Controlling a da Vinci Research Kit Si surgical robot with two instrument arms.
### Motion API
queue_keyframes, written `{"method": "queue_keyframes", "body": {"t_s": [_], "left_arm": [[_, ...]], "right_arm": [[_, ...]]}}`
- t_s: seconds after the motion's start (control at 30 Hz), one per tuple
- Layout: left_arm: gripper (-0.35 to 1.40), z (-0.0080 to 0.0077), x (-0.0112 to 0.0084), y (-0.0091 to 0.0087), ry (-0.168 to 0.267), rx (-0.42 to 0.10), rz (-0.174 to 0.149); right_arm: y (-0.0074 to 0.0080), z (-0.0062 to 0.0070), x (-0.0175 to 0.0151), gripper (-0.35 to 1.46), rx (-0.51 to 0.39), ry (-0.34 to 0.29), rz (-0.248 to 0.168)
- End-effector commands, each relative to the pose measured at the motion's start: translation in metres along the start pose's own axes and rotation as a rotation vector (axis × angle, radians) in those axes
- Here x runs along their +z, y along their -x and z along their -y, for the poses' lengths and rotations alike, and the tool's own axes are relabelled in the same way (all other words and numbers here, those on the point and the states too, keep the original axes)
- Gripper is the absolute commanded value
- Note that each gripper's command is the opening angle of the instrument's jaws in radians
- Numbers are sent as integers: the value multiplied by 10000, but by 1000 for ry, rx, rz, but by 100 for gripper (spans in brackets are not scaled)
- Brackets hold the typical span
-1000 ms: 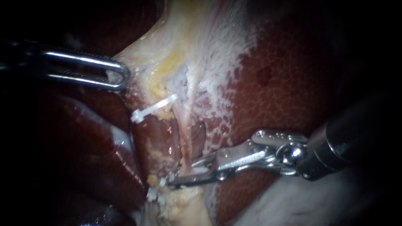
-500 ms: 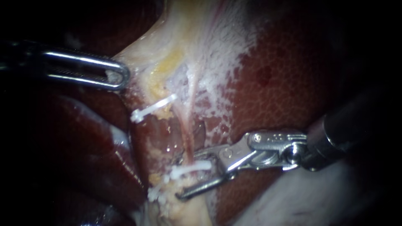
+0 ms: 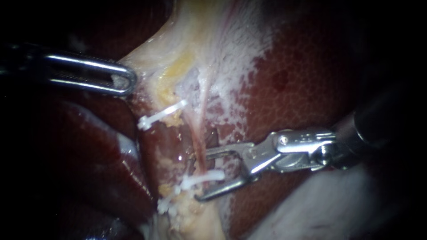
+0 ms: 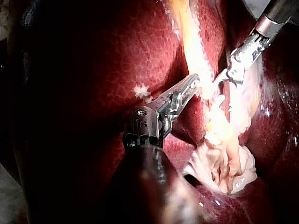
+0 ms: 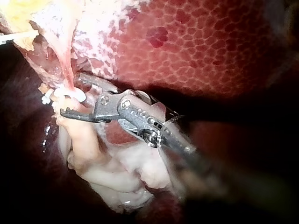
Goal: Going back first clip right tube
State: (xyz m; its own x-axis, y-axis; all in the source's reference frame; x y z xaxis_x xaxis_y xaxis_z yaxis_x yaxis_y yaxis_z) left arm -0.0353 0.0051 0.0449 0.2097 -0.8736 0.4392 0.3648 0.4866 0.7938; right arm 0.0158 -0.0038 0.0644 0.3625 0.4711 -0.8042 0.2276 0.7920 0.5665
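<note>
while your right instrument is gaping, jaws empty, around the clip and your left instrument is pinching pale tissue, be backing straight out.

Endoscope close on liver; wrist cams look fwd from each arm; all share clipped tube.

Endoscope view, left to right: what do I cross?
Going across: left instrument → upper clip → right instrument, open astride the lower clip, so that clip gets no separate place.
</note>
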Motion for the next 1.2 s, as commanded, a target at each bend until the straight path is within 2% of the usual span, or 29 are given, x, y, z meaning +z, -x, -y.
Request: {"method": "queue_keyframes", "body": {"t_s": [0.03, 0.2, 0.47, 0.67, 0.93, 1.1, 1.2], "left_arm": [[-35, -1, 1, -1, 1, 1, 0], [-35, -2, 2, -3, 1, 1, 0], [-35, -7, 4, -6, 1, 4, 0], [-35, -9, 5, -7, 2, 4, 1], [-35, -16, 11, -15, 5, 9, 2], [-35, -26, 24, -29, 1, 18, 4], [-35, -34, 34, -38, 2, 19, -5]], "right_arm": [[1, 1, -4, 60, 0, 2, -1], [-1, 6, -32, 60, 10, 24, -7], [-26, 3, -81, 60, 24, 76, -20], [-37, 3, -106, 60, 13, 90, -21], [-44, 3, -117, 60, 14, 88, -22], [-44, 3, -117, 60, 13, 88, -22], [-43, 3, -118, 60, 13, 87, -22]]}}
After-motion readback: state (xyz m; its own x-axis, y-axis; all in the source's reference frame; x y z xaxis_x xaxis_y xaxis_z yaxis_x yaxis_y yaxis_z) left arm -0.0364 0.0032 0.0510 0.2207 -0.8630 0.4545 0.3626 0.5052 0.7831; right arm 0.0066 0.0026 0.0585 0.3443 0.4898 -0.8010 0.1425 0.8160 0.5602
